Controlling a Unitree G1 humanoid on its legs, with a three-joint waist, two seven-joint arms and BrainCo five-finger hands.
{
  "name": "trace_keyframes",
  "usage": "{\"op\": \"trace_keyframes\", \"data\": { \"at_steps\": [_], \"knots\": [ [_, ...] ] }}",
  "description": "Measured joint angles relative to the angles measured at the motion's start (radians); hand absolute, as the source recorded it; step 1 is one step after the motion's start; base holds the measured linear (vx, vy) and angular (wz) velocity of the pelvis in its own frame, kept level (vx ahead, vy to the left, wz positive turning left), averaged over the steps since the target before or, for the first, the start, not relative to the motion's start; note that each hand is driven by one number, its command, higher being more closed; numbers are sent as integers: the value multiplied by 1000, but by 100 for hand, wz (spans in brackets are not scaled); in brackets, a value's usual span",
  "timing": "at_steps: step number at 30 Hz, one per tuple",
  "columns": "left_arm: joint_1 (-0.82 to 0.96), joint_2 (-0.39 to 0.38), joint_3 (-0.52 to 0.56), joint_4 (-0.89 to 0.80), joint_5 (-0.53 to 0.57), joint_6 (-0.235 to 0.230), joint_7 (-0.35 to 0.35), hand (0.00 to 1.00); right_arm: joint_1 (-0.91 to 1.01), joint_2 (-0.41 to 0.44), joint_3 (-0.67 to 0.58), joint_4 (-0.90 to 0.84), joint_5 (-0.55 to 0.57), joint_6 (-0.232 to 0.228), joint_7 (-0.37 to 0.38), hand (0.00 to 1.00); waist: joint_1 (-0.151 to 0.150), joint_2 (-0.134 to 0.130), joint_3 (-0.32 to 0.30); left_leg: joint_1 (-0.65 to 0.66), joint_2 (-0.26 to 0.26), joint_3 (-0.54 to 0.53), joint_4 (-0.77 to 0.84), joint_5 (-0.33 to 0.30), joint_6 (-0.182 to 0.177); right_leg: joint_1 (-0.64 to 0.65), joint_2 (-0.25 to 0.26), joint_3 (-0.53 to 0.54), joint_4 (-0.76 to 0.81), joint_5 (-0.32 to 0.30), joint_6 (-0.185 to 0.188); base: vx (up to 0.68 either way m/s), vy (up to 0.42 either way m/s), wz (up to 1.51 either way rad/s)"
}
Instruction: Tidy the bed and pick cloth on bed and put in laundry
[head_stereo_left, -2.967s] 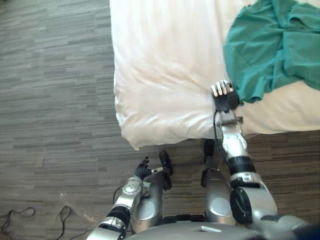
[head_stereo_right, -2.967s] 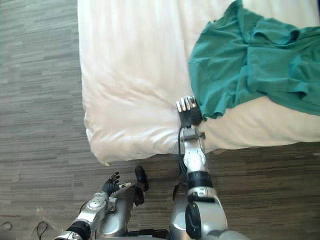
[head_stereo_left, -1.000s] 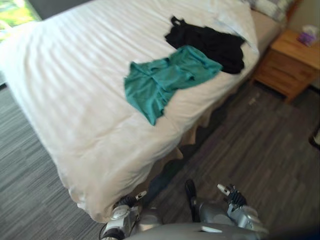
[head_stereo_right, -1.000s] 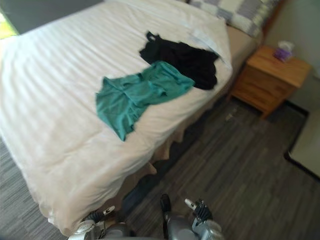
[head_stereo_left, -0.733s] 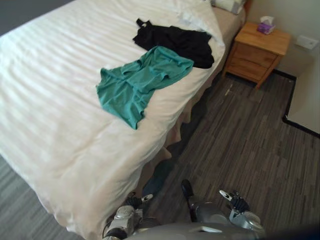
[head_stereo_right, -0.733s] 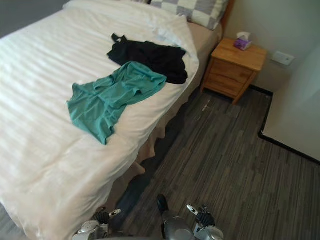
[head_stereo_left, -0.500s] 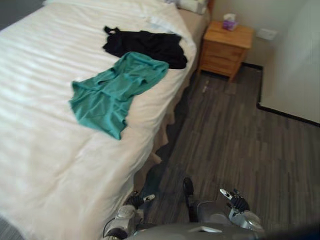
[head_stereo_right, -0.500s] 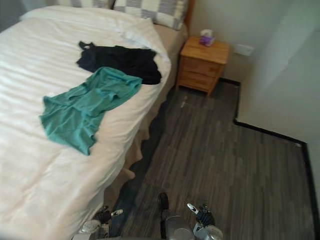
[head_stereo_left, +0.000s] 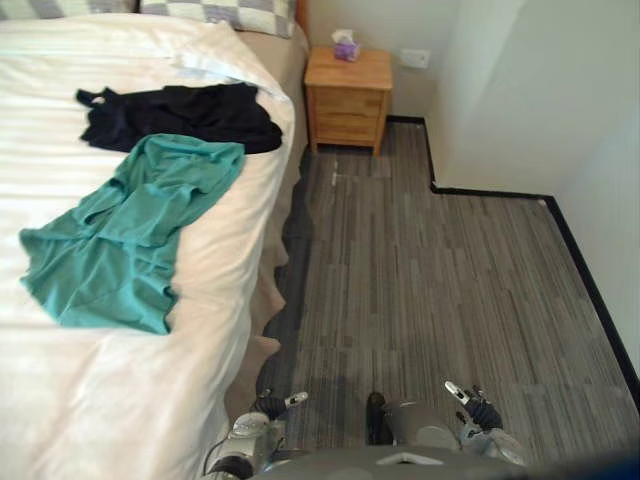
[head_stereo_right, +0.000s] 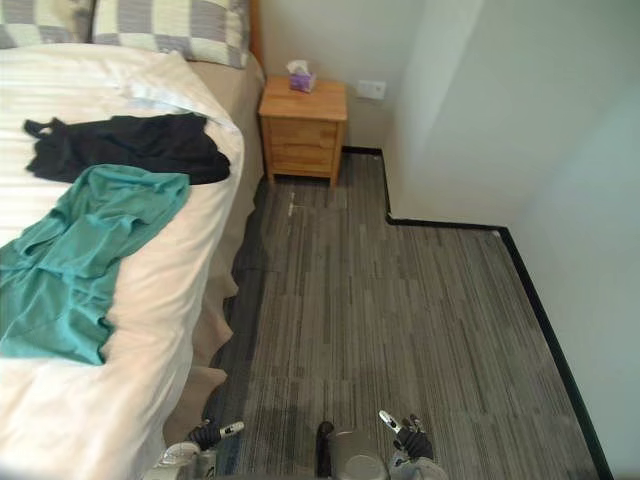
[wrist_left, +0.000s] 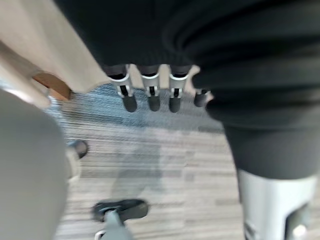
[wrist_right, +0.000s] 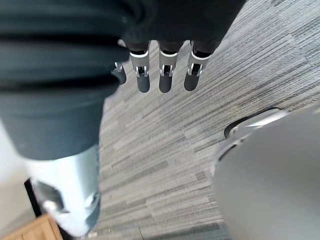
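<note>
On the white bed (head_stereo_left: 100, 400) a teal cloth (head_stereo_left: 130, 235) lies spread, touching a black cloth (head_stereo_left: 180, 112) nearer the pillows. Left hand (head_stereo_left: 272, 405) and right hand (head_stereo_left: 478, 408) hang over the floor, fingers (wrist_left: 150, 95) straight, holding nothing.

Left hand (wrist_left: 151, 86) and right hand (wrist_right: 165, 70) show silver dark-tipped fingers (wrist_left: 124, 86), dark covers (wrist_left: 250, 75).
</note>
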Motion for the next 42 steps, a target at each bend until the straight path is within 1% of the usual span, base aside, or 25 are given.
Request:
{"op": "trace_keyframes", "data": {
  "at_steps": [2,3,6,8,9,15,18,20,23,25,26,27,28,29,30,31,32,33,34,36,37,38,39,40,42],
  "knots": [
    [-2,-4,-4,0,2,0,-6,0,10,-3,1,3,-23,15,16,0,-1,0,-1,3,0,-1,5,21,-4,51,10,18,-92,45,-5,-20,-88,-25],
    [-1,-4,-10,0,11,-1,-15,0,11,-4,1,18,-26,19,24,0,0,-3,-3,5,2,-1,17,24,-4,82,14,29,-147,66,-3,-35,-68,-15],
    [-3,-5,-38,-1,20,0,-26,0,15,-4,1,20,-25,24,24,0,1,-6,-6,7,2,-2,19,25,-5,131,17,37,-246,114,0,-64,-34,-4],
    [-5,-5,-40,-1,20,4,-33,0,16,-4,2,21,-25,26,24,0,2,-7,-5,14,2,-5,16,25,-5,135,19,37,-249,115,1,-59,0,1],
    [-21,9,-113,58,7,30,-32,0,14,-25,18,37,-26,26,36,0,8,15,-17,14,22,-34,-3,-26,-17,116,25,-43,-250,125,-11,0,0,0],
    [-21,11,-112,58,-5,27,-25,0,14,-25,18,37,-23,26,36,0,8,14,-14,13,21,-36,-2,-26,-17,116,24,-44,-250,125,-11,0,0,0],
    [-18,17,-108,57,-83,19,9,0,14,-25,18,37,-11,21,34,0,9,11,-11,-2,18,-54,10,-24,-12,111,18,-54,-250,125,-11,-1,0,8],
    [-9,22,-100,43,-127,12,13,0,14,-23,19,37,15,17,33,0,11,7,-6,-14,14,-68,17,-17,-9,105,12,-58,-250,125,-11,-17,6,10],
    [8,22,-65,18,-187,-17,53,0,11,-20,18,37,54,17,31,0,13,0,13,-22,8,-85,17,-7,-10,103,5,-70,-250,125,-11,-23,9,7],
    [12,25,-54,15,-214,-29,77,0,6,-16,13,37,64,20,30,0,9,-5,25,-27,19,-82,22,-7,-12,100,12,-80,-250,115,-14,-19,-19,1],
    [20,16,-27,12,-240,-32,92,0,3,-27,7,37,67,22,36,0,11,24,23,-43,58,-46,34,-26,-42,88,36,-97,-212,74,-20,32,-22,-55],
    [40,9,-6,-8,-264,-40,97,0,-17,-43,2,32,61,29,44,0,31,39,30,-53,100,16,102,-54,-79,-12,18,-141,88,-43,-50,125,-47,-66],
    [63,20,8,-31,-265,-43,97,0,-17,-37,13,27,51,29,48,0,35,17,30,-70,105,46,199,-66,-102,-27,-13,-141,187,-118,-25,156,-45,-72],
    [74,44,14,-53,-268,-46,97,0,-10,-32,26,38,43,28,53,0,36,-19,31,-117,128,43,357,-59,-105,-15,-28,-113,185,-178,-48,121,-194,-40],
    [72,48,15,-57,-269,-43,101,0,-10,-40,51,51,43,30,62,0,31,-8,29,-180,183,0,527,-22,-96,8,-14,-99,170,-184,-51,142,-291,-57],
    [74,31,31,-67,-277,-48,110,0,-13,-48,63,59,43,33,68,0,32,1,41,-290,237,-107,764,107,-60,80,12,-59,103,-160,-52,172,-290,-54],
    [72,23,39,-69,-276,-49,110,0,-17,-55,62,59,43,33,69,0,33,8,44,-314,238,-138,806,102,-62,95,20,-46,90,-150,-51,222,-175,-72],
    [69,13,57,-70,-276,-51,110,0,-20,-66,61,68,43,34,69,0,35,30,48,-350,222,-190,853,67,-70,119,29,-21,65,-140,-56,194,-67,-89],
    [66,2,64,-70,-276,-59,108,0,-32,-74,52,93,43,35,69,0,36,42,55,-384,171,-240,840,38,-71,152,33,13,34,-126,-63,217,-60,-98],
    [66,-2,66,-77,-275,-68,104,0,-39,-70,44,98,42,35,69,0,41,38,58,-406,112,-269,759,17,-70,193,38,60,-1,-117,-58,225,-51,-86],
    [67,-6,88,-84,-274,-69,91,0,-39,-64,44,96,42,35,70,0,42,32,61,-411,72,-283,649,8,-65,218,44,91,-28,-117,-56,162,-29,-68],
    [67,-7,91,-90,-274,-68,88,0,-40,-62,44,96,42,35,70,0,42,30,62,-410,60,-282,604,8,-64,227,47,101,-36,-117,-56,196,-16,-61],
    [66,-9,93,-93,-274,-67,88,0,-43,-58,45,93,42,35,72,0,42,27,64,-413,35,-283,506,12,-60,243,51,122,-55,-120,-51,173,17,-53],
    [66,-8,94,-95,-272,-64,88,0,-46,-53,44,89,31,35,72,0,44,22,69,-419,-3,-283,340,38,-41,272,54,148,-79,-121,-50,307,36,-50],
    [65,-5,98,-99,-274,-65,88,0,-45,-50,44,86,19,35,72,0,48,20,78,-422,-33,-280,203,95,-34,298,53,166,-100,-125,-44,290,59,-31]
  ]
}}
